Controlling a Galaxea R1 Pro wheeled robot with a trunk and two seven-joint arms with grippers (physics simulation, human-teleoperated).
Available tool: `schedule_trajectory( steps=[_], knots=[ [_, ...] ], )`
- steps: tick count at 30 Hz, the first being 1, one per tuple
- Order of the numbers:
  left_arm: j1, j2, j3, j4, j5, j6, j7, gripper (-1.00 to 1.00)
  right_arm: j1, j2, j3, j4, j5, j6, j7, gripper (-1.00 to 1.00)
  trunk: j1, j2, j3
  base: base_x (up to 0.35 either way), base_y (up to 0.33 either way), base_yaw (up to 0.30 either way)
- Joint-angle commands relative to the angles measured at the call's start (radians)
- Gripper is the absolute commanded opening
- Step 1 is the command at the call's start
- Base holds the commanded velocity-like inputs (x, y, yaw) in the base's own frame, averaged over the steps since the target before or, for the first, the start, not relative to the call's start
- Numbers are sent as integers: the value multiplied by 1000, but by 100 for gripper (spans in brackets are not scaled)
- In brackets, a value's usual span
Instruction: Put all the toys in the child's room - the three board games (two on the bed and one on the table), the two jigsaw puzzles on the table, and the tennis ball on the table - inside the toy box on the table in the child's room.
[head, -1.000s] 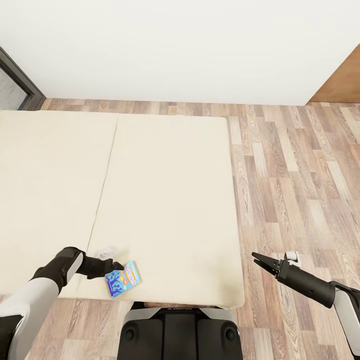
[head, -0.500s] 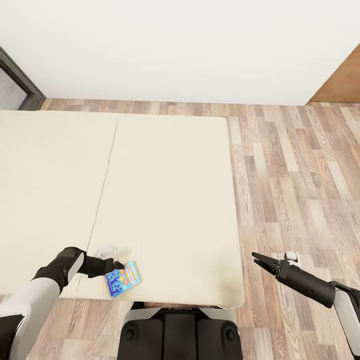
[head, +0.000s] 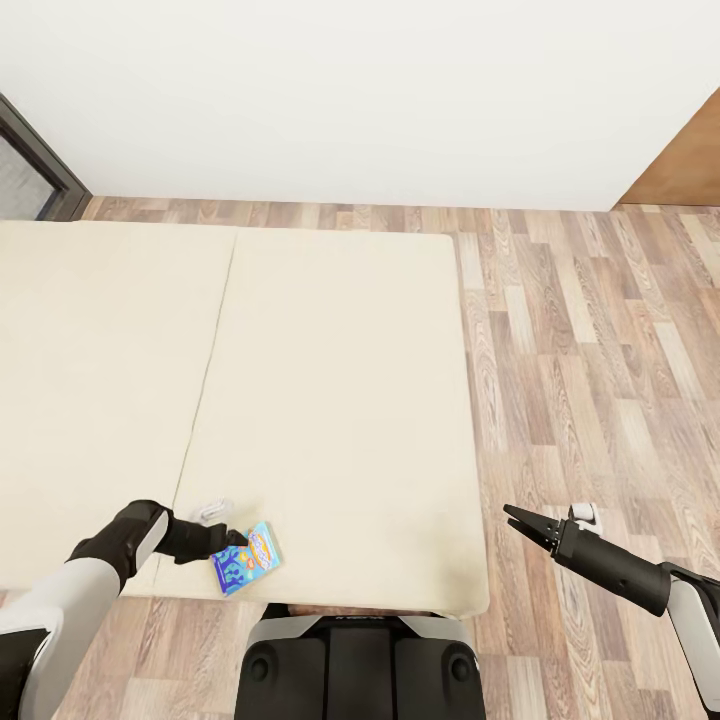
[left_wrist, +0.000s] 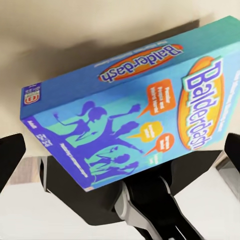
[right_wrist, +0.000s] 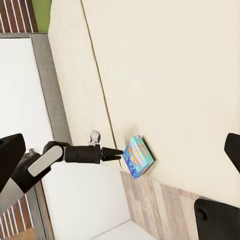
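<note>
**Closing squarely on the blue box at the bed's edge**

Working with the left gripper (head: 237, 540) spread wide, fingertips (left_wrist: 10, 156) standing at either border of the left wrist view and nothing pinched yet. Reaching toward the light blue board game (head: 247, 558), which lies at the near edge of the bed (head: 330, 400), apparently tipped up a little and overhanging toward the floor (head: 590, 350). Likely best to ease forward until the box's thin sides sit well between the pads, then press together slowly. Better to avoid nudging with the tips, since a push here could slide the box off the mattress. Worth gripping across the short side and lifting straight up before turning for the table. Holding the right gripper (head: 516, 518) spread too, empty, well apart over the floor; fine left there
</note>
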Motion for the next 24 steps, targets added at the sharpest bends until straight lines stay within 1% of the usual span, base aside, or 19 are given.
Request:
schedule_trajectory(
  steps=[1, 16, 24],
  knots=[
    [0, 0, 5, 1, 1, 8, -1, 100, 0, 0, -1, 0, 2, 4, 4, 100, 1, -1, -1, 0, 0, 0],
    [0, 0, 4, 11, 2, 15, 0, 100, 0, 0, -2, -1, 2, 4, 4, 100, 1, -1, -1, 0, 0, 0],
    [0, 0, 4, 19, 1, 13, 1, 100, 0, 0, -2, -1, 2, 5, 4, 100, 1, -1, -8, 0, 0, 0]
  ],
)
